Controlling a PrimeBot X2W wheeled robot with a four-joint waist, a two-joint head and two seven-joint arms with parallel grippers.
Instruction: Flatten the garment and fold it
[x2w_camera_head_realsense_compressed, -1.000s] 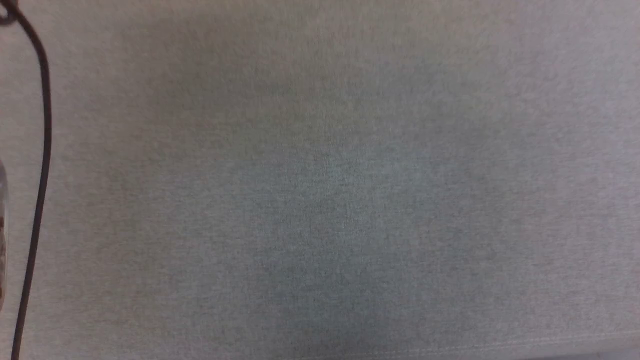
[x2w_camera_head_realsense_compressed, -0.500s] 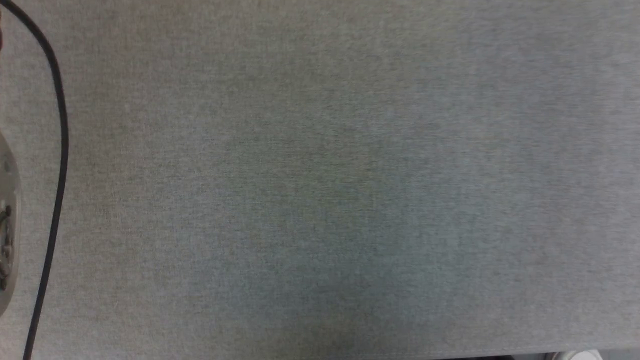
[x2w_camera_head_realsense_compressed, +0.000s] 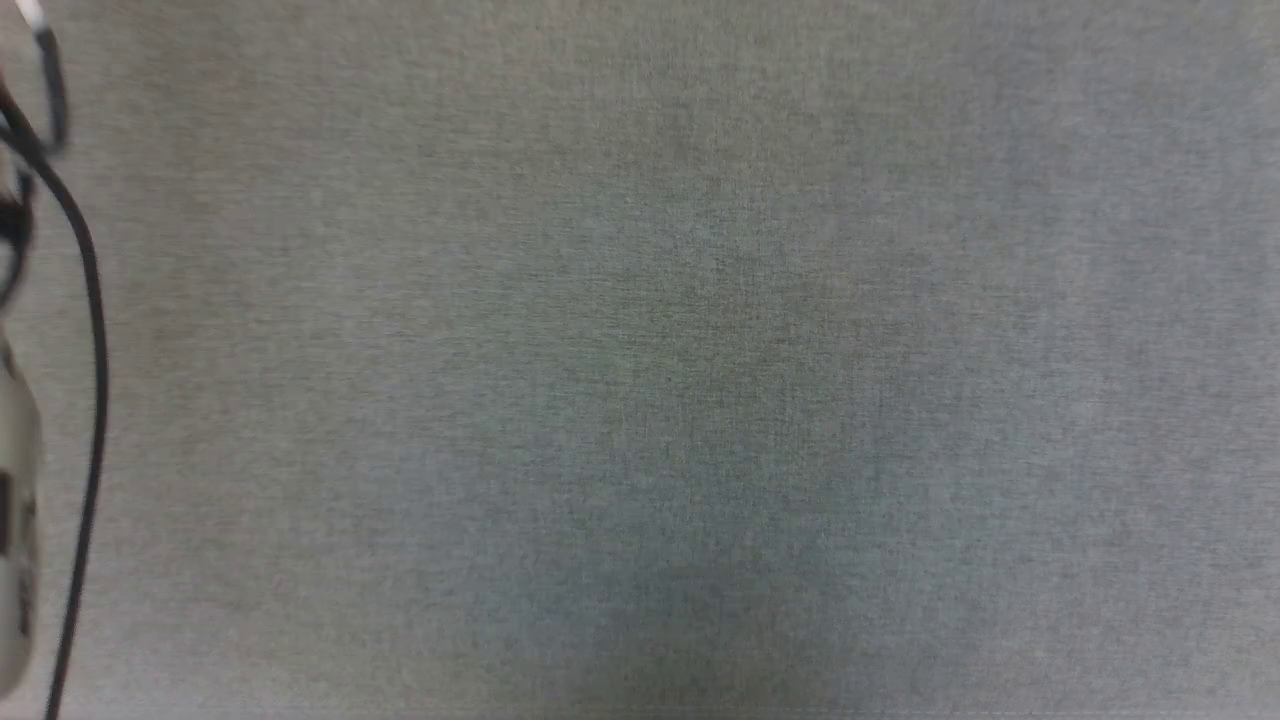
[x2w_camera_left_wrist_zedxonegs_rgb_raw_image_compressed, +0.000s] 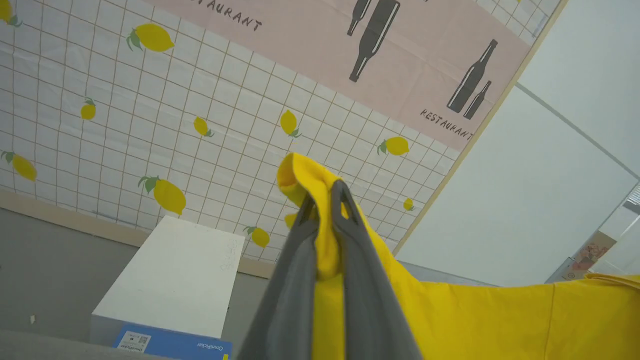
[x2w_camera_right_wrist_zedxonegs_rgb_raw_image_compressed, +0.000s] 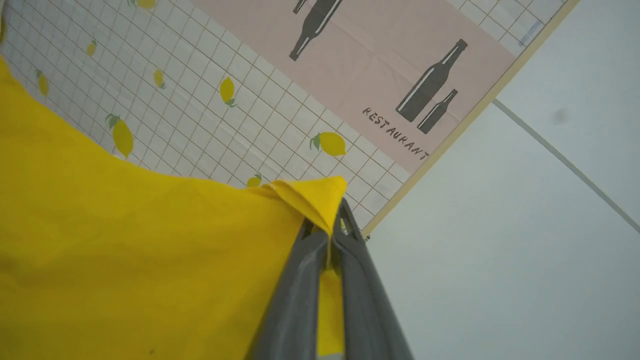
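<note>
Grey fabric tabletop (x2w_camera_head_realsense_compressed: 700, 350) spans the head view. Lemon-print tiled wall (x2w_camera_left_wrist_zedxonegs_rgb_raw_image_compressed: 150, 100) behind both wrists. Garment (x2w_camera_right_wrist_zedxonegs_rgb_raw_image_compressed: 125, 250), plain yellow cloth, held up in the air and strung between the two grippers. White box (x2w_camera_left_wrist_zedxonegs_rgb_raw_image_compressed: 175, 275) on the floor by the wall. Left gripper (x2w_camera_left_wrist_zedxonegs_rgb_raw_image_compressed: 324, 196) pinched tight on a bunched yellow edge. Right gripper (x2w_camera_right_wrist_zedxonegs_rgb_raw_image_compressed: 327, 220) clamped on a folded corner. Thin black cable (x2w_camera_head_realsense_compressed: 95, 350) at the head view's left edge.

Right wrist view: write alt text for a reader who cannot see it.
The right gripper is shut on a fold of the yellow garment, which spreads to the view's left. Behind are a lemon-print tiled wall and a pink poster with dark bottles.
</note>
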